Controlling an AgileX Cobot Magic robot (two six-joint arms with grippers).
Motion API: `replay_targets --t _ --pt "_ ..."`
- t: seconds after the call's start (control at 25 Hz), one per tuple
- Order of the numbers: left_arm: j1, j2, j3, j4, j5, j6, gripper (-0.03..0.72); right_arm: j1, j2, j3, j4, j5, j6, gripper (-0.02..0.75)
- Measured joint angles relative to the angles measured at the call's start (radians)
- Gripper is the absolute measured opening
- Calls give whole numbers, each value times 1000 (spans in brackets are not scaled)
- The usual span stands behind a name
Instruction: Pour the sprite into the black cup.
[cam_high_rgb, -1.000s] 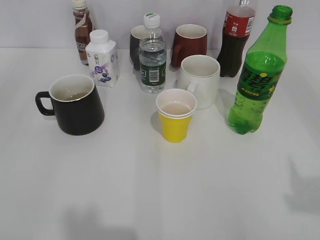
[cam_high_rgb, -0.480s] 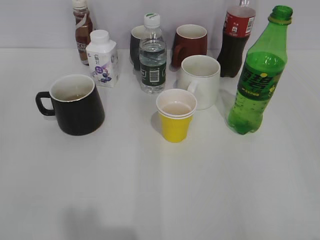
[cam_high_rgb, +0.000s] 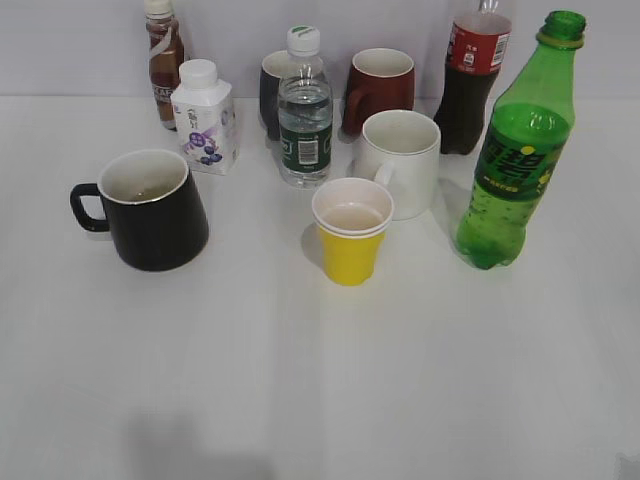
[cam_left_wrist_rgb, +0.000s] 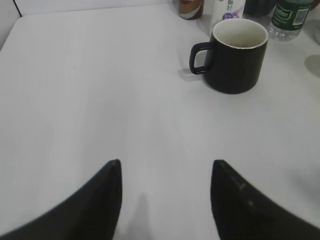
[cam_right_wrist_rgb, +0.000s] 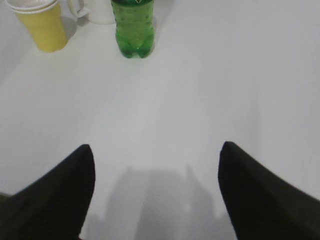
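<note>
you have both grippers raised at the near side of the white table (cam_high_rgb: 320, 380), and neither holds anything. your left gripper (cam_left_wrist_rgb: 166, 172) has its jaws spread wide over bare tabletop, and your right gripper (cam_right_wrist_rgb: 156, 160) is spread just as wide — nothing sits between either pair of fingers.

take the yellow paper cup (cam_high_rgb: 351, 230) as your landmark; it stands nearest to you among the things, about mid-table. the black cup (cam_high_rgb: 152, 208) is well off to its left, upright, handle pointing left, white inside showing; in the left wrist view it lies ahead and to the right of your open jaws, well apart from them. the sprite bottle (cam_high_rgb: 514, 150) stands upright to the right of the yellow cup, cap on, and in the right wrist view its base is straight ahead, far from your fingers.

just behind the yellow cup sits a white mug (cam_high_rgb: 399, 162). further back and a little left is a small clear water bottle (cam_high_rgb: 304, 112), with a white carton (cam_high_rgb: 205, 118) left of that. along the far edge stand a brown drink bottle (cam_high_rgb: 164, 62), a dark mug (cam_high_rgb: 272, 90), a dark red mug (cam_high_rgb: 379, 88) and a cola bottle (cam_high_rgb: 470, 80).
</note>
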Motion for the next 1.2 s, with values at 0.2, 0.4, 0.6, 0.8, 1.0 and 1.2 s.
replay_targets --t 0.2,0.4,0.6,0.8,1.0,1.2 --pt "0 0 0 0 -2 0 417 0 0 1 0 -8 -1 575" --pt "4 0 0 0 -3 0 417 -3 0 1 0 -15 -1 575" --pt "98 0 1 0 -4 0 417 -98 0 1 3 -16 -1 575" --pt "141 0 1 0 -4 0 403 -175 -1 1 4 -18 -2 575" --pt "141 0 1 0 -4 0 379 -177 -1 1 4 -18 -2 575" --pt "141 0 1 0 -4 0 351 -177 -1 1 7 -18 -2 575"
